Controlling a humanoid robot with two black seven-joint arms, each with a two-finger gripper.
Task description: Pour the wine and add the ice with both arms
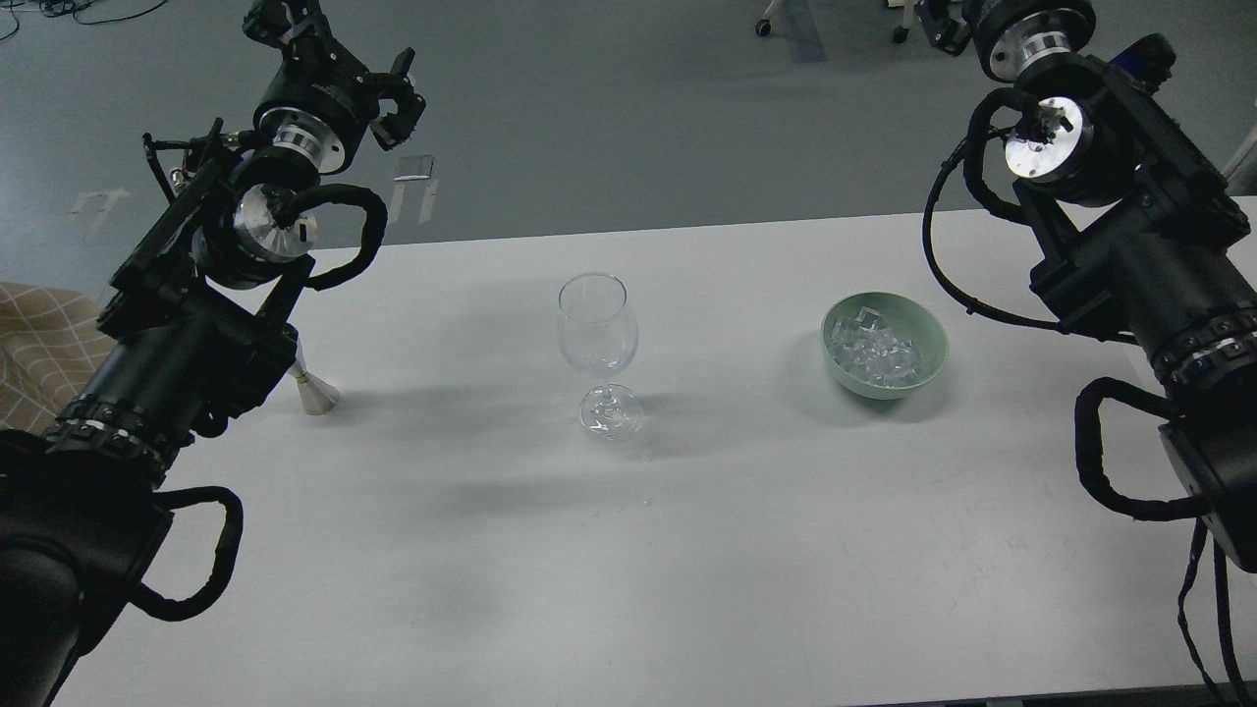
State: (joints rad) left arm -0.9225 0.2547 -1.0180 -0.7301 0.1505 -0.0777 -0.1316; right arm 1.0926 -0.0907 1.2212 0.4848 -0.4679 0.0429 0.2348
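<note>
Head view looked down on a white table [746,550] with an empty clear wine glass [598,339] standing upright near its middle. To the right of the glass, well apart from it, sat a pale green bowl [929,365] holding a heap of clear ice [877,355]. To the left of the glass, also well apart, a small silver cone-shaped metal piece [314,391] stood on the table, its upper part hidden behind the left arm [187,334].

The left arm reached up and away from the glass, past the far table edge, and the left gripper [295,29] hung over the grey floor [638,108], touching nothing. It was dark, and its fingers were parted wide.

The right arm [1129,255] rose on the far right of the bowl. The right gripper [938,25] was cut off by the top edge of the view, and I could not tell whether it was parted or closed, nor whether it held anything.
</note>
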